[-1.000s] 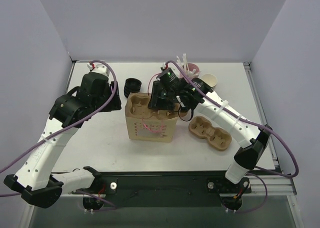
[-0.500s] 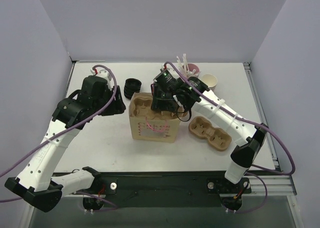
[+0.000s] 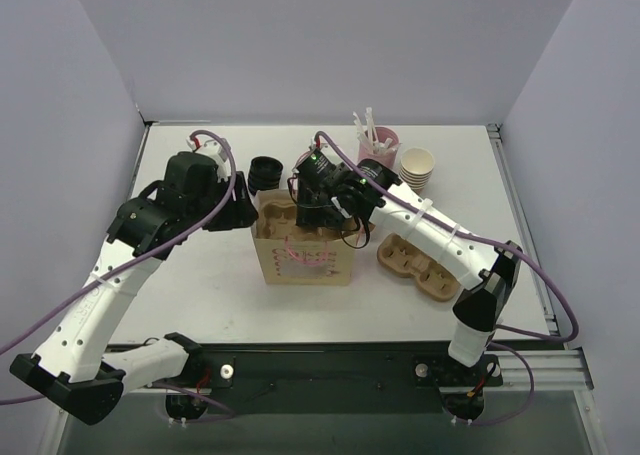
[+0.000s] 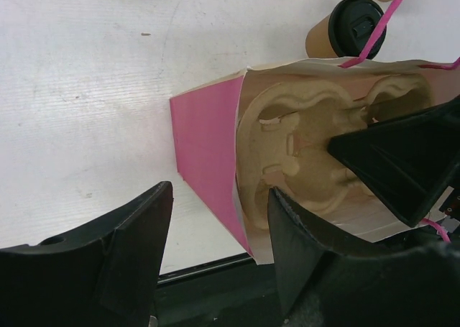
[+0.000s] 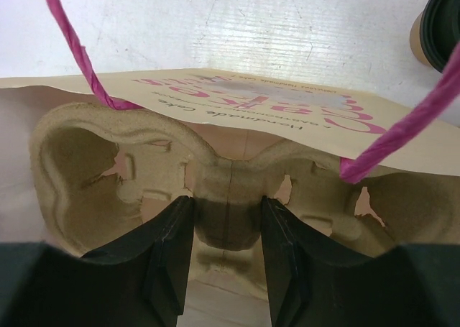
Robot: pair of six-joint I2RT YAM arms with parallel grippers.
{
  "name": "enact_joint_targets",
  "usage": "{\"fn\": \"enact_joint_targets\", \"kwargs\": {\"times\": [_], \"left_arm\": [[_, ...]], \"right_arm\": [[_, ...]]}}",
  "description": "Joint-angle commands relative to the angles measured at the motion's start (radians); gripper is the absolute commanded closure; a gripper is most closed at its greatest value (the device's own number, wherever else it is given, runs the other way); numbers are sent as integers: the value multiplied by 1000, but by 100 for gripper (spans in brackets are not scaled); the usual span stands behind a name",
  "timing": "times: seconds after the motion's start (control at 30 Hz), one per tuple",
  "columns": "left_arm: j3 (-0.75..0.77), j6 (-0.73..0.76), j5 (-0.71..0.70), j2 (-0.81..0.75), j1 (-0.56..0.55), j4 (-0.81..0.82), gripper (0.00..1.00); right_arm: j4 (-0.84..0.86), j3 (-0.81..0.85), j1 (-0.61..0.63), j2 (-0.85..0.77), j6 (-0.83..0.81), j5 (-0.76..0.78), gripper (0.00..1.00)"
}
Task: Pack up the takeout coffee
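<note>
While a tray (image 5: 215,172) fills the bag (image 4: 205,147), coffee (image 4: 356,26) sits outside.

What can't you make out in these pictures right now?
Bag floor: all views, the cup carrier fills the mouth.
Takeout coffee: right wrist view, cut by the top right corner.
Left gripper fingertips: top view, hidden by its own wrist.
Bag lettering: top view, too small to read.

We're counting one paper bag (image 3: 305,262), two pulp carriers (image 3: 410,260), one inside it and one right of it, one lidded coffee (image 4: 356,29), one lid stack (image 3: 265,172), one cup stack (image 3: 418,165), one pink cup (image 3: 385,143).
</note>
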Motion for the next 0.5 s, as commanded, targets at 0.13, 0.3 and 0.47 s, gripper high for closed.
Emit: {"fn": "enact_joint_targets", "kwargs": {"times": [0.13,0.3,0.47], "left_arm": [[-23,15,34,9,5,77,36],[-26,27,44,9,5,86,45],[-21,45,63,12,2,88,72]], "right_arm": [[-42,26,12,11,12,60,66],[-41,22,17,17,13,67,65],[-44,17,23,22,18,77,65]]}}
